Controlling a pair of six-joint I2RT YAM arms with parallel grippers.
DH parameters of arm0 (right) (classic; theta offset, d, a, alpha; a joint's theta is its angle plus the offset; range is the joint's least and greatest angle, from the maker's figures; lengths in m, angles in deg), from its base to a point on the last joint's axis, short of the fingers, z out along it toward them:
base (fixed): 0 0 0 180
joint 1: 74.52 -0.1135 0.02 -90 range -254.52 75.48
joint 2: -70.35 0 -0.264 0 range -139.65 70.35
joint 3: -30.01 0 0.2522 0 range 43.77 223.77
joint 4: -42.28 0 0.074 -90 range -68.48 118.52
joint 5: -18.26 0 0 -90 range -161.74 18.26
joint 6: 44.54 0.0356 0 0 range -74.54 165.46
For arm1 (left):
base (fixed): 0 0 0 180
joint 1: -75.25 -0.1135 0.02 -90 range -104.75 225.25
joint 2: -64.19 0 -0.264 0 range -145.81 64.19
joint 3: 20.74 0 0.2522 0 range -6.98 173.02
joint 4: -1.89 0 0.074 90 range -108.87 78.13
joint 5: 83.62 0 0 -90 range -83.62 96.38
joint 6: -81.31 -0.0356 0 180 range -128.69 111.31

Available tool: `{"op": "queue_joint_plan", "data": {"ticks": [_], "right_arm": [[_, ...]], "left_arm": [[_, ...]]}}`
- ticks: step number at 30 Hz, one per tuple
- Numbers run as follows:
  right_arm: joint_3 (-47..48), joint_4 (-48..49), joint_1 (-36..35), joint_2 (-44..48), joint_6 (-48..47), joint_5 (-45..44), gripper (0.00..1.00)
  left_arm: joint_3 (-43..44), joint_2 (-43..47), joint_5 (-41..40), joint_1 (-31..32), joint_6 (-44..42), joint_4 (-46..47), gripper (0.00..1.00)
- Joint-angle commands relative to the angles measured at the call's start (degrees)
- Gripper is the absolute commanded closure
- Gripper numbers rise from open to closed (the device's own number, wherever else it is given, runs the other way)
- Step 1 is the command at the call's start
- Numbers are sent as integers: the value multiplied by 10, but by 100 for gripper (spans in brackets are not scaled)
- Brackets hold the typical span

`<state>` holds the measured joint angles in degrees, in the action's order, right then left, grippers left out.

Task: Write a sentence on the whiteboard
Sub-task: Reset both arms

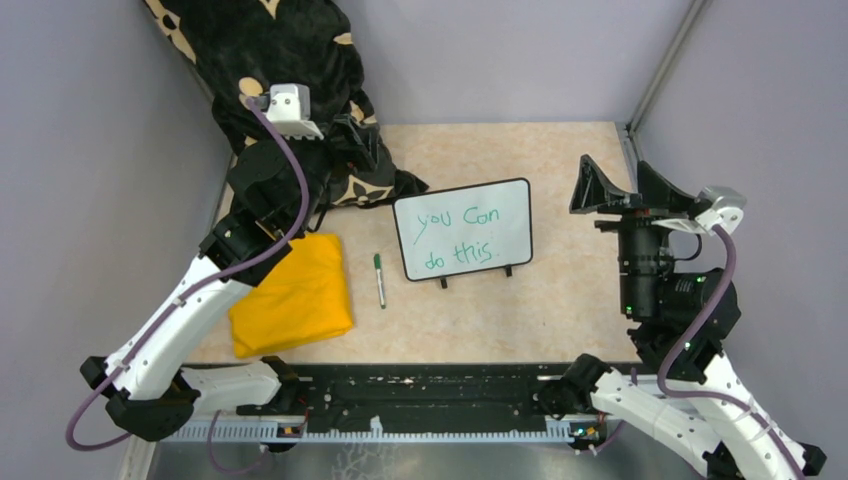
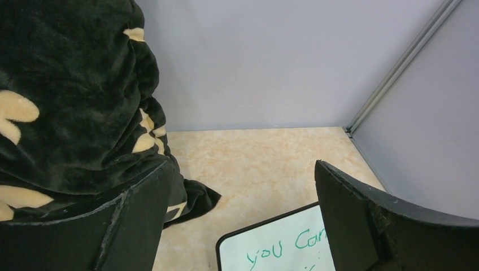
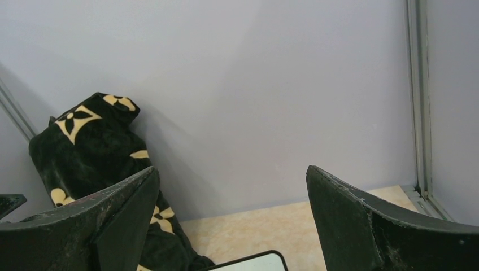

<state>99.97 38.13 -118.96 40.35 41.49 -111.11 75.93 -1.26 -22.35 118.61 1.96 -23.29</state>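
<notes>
The whiteboard (image 1: 512,212) stands on its two small black feet at the middle of the table, tilted slightly. The sentence (image 1: 458,240) on it is green handwriting in two lines, "you Can do this". A green-capped marker (image 1: 380,280) lies on the table just left of the board. My left gripper (image 1: 362,145) is open above the board's upper left, empty; its wrist view shows the whiteboard's corner (image 2: 265,243) and part of the sentence (image 2: 265,257) between the jaws of the left gripper (image 2: 243,169). My right gripper (image 1: 613,168) hangs open and empty to the right of the board. The right wrist view shows the whiteboard's corner (image 3: 257,263) at its bottom edge.
A black blanket with a cream pattern (image 1: 270,50) is heaped in the back left corner, right beside my left gripper. A folded yellow cloth (image 1: 295,295) lies at the front left under the left arm. Grey walls close in the table on three sides.
</notes>
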Motion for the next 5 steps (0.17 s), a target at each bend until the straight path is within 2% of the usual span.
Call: {"op": "queue_joint_plan", "data": {"ticks": [1,5], "right_arm": [[0,15,1,2,-6,4,1],[0,12,1,1,-6,2,1]], "left_arm": [[-1,13,9,1,-17,18,1],[-2,13,-6,1,-22,15,1]]}}
